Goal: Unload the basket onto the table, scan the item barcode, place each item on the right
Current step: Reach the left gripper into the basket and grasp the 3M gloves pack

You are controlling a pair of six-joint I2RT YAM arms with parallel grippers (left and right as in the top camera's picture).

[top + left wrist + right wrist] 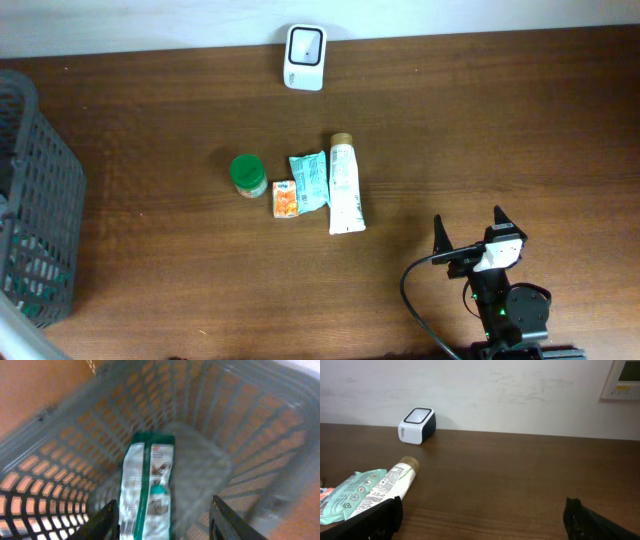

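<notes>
Item under inspection: a green-and-white packet [147,487]. On the left wrist view I find it inside the grey basket [240,435], lying lengthwise over the basket floor with its printed face up. The picture is blurred, and I cannot tell whether the packet rests on the floor or is clear of it.

The left gripper [164,502] is above the basket. Its fingers are parted on either side of the packet's near end. One finger is just beside the packet's edge, and I see a clear gap between the packet and the other. I judge the jaws moderately apart and pinching nothing.

The scanner [304,57] sits at the far edge of the table [500,120], well apart from the basket at the left end.

Four items lie in a row near the table's middle. They are a green-lidded jar [247,173], a small orange packet [284,198], a teal packet [310,180] and a white tube [345,185]. The orange packet, the teal packet and the tube lie side by side, touching or nearly so.

The right gripper [468,215] is over the near right of the table, jaws spread wide and empty, well apart from the row.
</notes>
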